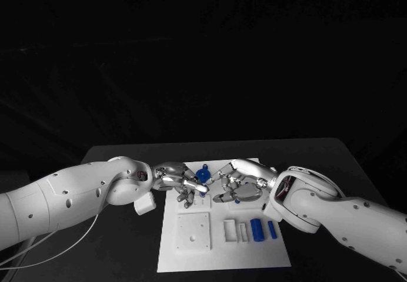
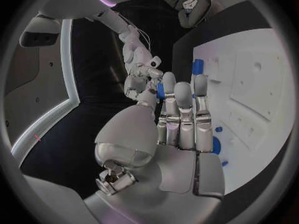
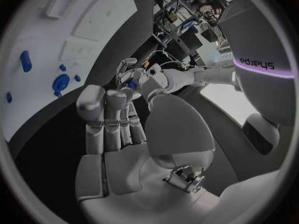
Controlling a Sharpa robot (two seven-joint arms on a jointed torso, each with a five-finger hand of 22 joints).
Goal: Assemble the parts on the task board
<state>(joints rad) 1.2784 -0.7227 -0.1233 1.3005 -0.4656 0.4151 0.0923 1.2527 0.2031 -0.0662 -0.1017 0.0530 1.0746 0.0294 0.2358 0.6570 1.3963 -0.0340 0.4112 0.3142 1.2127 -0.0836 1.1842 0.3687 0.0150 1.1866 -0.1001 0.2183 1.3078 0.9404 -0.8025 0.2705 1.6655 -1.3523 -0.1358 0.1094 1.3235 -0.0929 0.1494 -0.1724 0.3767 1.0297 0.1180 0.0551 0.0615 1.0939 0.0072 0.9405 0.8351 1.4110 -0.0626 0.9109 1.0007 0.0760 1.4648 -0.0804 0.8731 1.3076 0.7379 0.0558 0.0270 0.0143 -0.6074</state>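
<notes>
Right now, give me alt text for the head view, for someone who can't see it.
Two white robot arms meet over a white task board on a black table, the left hand and right hand close together above small blue parts.

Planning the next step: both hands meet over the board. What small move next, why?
Probably firm up one hand's pinch before separating. A small blue part sits between the fingertips of the left hand and right hand above the task board; which one grips it is unclear.
</notes>
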